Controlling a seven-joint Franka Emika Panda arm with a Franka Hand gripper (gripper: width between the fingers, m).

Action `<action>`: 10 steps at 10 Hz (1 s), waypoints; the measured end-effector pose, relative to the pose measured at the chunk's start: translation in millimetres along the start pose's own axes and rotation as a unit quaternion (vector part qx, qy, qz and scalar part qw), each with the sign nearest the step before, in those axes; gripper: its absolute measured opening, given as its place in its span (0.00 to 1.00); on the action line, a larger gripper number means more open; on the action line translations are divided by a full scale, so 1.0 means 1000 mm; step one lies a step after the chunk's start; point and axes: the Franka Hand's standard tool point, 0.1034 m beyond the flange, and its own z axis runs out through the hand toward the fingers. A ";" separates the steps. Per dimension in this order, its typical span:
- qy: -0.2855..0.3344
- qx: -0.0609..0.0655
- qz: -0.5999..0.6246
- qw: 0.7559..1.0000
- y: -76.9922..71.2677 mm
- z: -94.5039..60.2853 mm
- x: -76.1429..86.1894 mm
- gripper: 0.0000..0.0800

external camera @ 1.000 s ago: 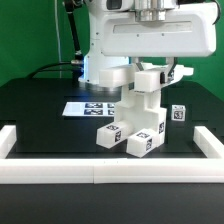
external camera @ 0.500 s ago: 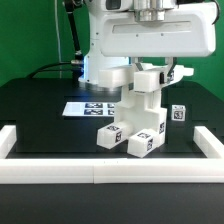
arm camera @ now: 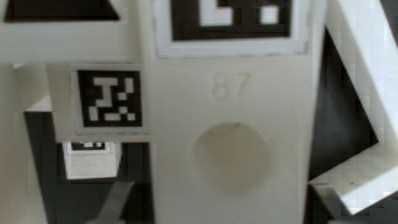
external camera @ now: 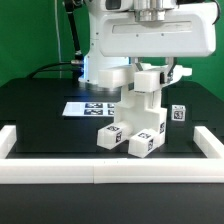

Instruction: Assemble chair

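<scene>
- Claw (external camera: 149,74) looks clamped on the chair (external camera: 140,120), on the top block directly beneath it.
- Likely gripped there to press the upright into the base below.
- Marker board (external camera: 88,108) lies clear, beside it.

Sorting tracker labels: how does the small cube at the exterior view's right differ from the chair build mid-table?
The cube is one small block; the chair is a tall stack of joined parts. The cube sits alone on the table; the chair stands right under the arm. The cube shows one tag, the chair several. Both are matte white.
</scene>
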 end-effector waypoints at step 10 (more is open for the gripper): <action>0.001 0.001 0.008 1.000 0.000 0.000 0.001 0.36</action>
